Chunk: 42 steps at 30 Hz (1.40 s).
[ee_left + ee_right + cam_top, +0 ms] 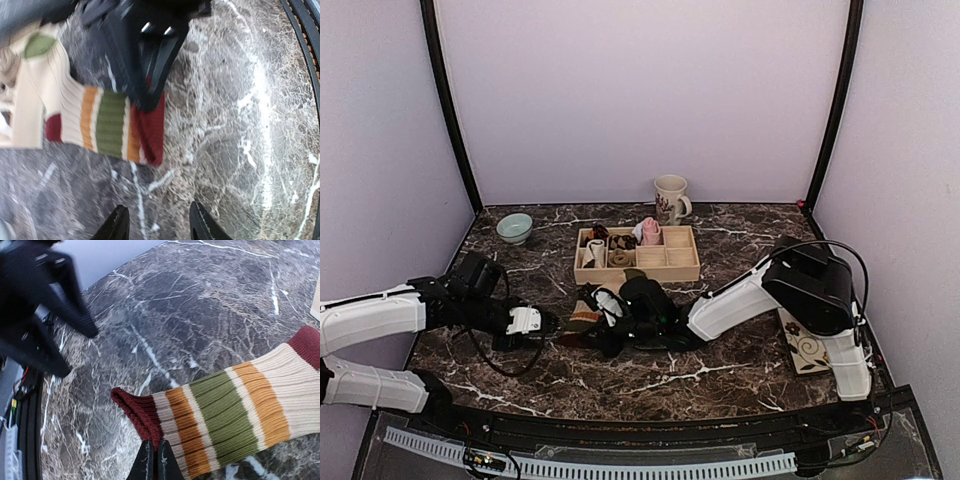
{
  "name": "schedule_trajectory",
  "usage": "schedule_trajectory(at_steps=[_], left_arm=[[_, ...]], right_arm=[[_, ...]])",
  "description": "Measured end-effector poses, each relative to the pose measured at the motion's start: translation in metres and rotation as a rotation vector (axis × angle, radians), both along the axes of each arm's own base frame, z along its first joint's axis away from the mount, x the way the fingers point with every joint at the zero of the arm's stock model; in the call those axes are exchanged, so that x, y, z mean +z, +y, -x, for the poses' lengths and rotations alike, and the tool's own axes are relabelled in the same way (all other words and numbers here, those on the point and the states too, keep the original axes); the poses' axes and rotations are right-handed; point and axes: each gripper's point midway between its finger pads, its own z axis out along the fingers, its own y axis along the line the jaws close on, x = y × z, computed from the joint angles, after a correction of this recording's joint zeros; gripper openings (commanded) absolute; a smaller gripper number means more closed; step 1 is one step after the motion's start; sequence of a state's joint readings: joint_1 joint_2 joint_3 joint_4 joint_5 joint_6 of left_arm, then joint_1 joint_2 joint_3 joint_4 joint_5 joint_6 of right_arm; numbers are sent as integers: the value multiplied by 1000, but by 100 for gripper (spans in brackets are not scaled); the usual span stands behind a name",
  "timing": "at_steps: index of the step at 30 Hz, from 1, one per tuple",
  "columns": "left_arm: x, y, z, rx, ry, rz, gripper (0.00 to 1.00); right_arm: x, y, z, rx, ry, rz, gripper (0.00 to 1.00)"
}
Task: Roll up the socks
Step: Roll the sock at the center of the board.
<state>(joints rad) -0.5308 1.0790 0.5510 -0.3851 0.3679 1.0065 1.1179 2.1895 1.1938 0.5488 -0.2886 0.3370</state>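
One sock (235,410), cream with orange and green bands and a dark-red cuff, lies on the marble table near its middle (592,308). My right gripper (154,442) is shut on the edge of the dark-red cuff. In the left wrist view its black fingers (150,92) pinch that cuff on the sock (100,125). My left gripper (158,207) is open and holds nothing, a short way back from the cuff over bare marble. From above, the left gripper (542,325) is just left of the right gripper (582,338). The sock's foot end shows behind the right gripper, at the tray's front edge.
Behind the sock stands a wooden compartment tray (636,268) with small rolled bundles in it. A mug (670,198) stands at the back and a pale green bowl (514,228) at the back left. A patterned card (807,345) lies at the right.
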Motion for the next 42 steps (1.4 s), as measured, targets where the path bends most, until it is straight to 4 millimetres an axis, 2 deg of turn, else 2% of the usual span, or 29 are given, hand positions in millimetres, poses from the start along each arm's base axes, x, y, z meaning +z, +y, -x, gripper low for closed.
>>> schedule_trajectory(at_steps=[4,5,8,10,15,24,36,42], left_arm=[[8,-18,9,-132,-146,37,41],[6,-20,11,-157,-181,43,41],[-8,-33,35,-284,-218,48,37],[-16,-35,39,-311,-225,41,36],[-20,-48,27,-316,-267,42,35],[-18,-68,14,-352,-368,62,34],[-25,-65,8,-376,-417,12,34],[-33,-62,10,-400,-415,-17,26]], right_arm=[[0,1,-6,-16,84,35,0],[-4,-2,-4,-21,106,56,0],[-18,-9,0,-33,163,115,0],[-20,-11,1,-41,182,123,0],[-21,-13,2,-56,211,123,0],[-21,-12,3,-60,234,131,0],[-21,-12,5,-70,282,170,0],[-21,-13,5,-79,300,175,0]])
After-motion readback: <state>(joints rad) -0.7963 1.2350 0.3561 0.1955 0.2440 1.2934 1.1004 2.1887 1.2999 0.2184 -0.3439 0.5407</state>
